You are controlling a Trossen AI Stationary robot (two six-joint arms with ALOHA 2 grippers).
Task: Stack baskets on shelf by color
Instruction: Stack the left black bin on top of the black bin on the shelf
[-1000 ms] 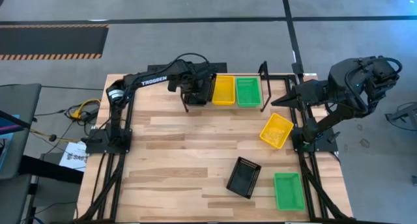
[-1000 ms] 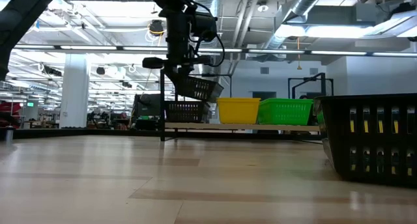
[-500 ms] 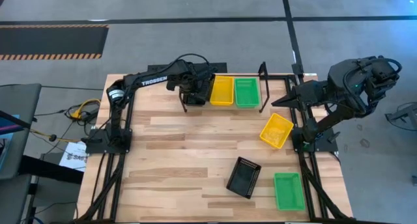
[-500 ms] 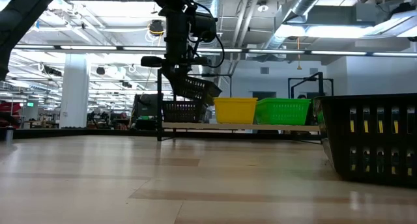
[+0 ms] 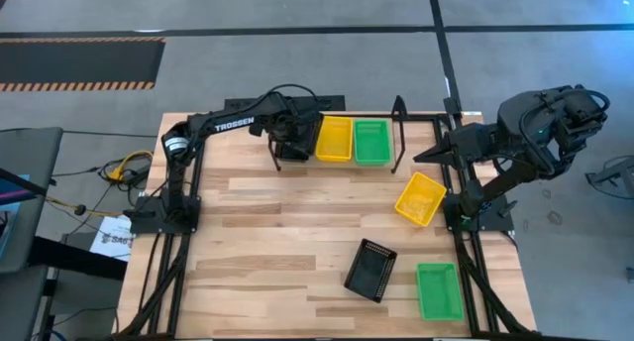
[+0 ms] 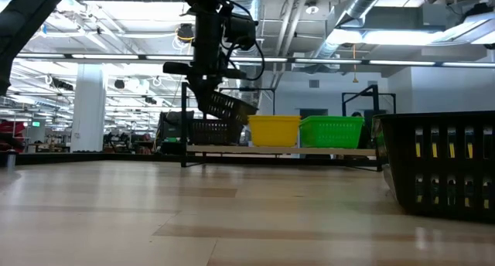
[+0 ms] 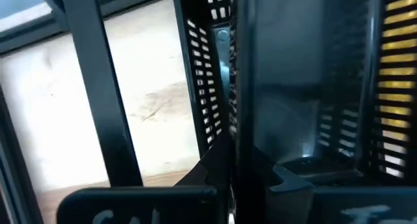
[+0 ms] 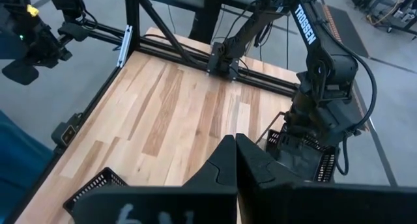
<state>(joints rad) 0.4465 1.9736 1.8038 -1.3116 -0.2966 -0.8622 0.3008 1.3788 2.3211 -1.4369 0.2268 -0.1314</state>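
Note:
My left gripper (image 5: 293, 135) (image 6: 207, 84) is over the left end of the light-wood shelf (image 6: 278, 150) at the table's far edge, shut on a tilted black basket (image 6: 230, 105) (image 7: 205, 87). Under it another black basket (image 6: 213, 131) sits on the shelf. Beside that stand a yellow basket (image 5: 334, 139) (image 6: 272, 131) and a green basket (image 5: 372, 141) (image 6: 331, 131). A yellow basket (image 5: 420, 198), a black one (image 5: 370, 270) and a green one (image 5: 439, 289) lie on the table. My right gripper (image 5: 428, 155) (image 8: 234, 155) waits shut above the table's right edge. My left gripper pinches a perforated side wall (image 7: 207, 100) of the black basket, one finger inside it and one outside, coming from above and pointing down. The basket hangs tilted just over the black basket on the shelf; whether the two touch, I cannot tell.
The loose black basket (image 6: 441, 165) fills the low view's right side, close to the near edge. Black frame rails (image 5: 426, 115) run behind the shelf. Open wood (image 5: 267, 222) lies between the shelf and the loose baskets.
My left gripper has moved a little toward the table's left with the tilted black basket still in its hold. The shelf, with the yellow and green baskets on it, has slid slightly toward the table's left as well.

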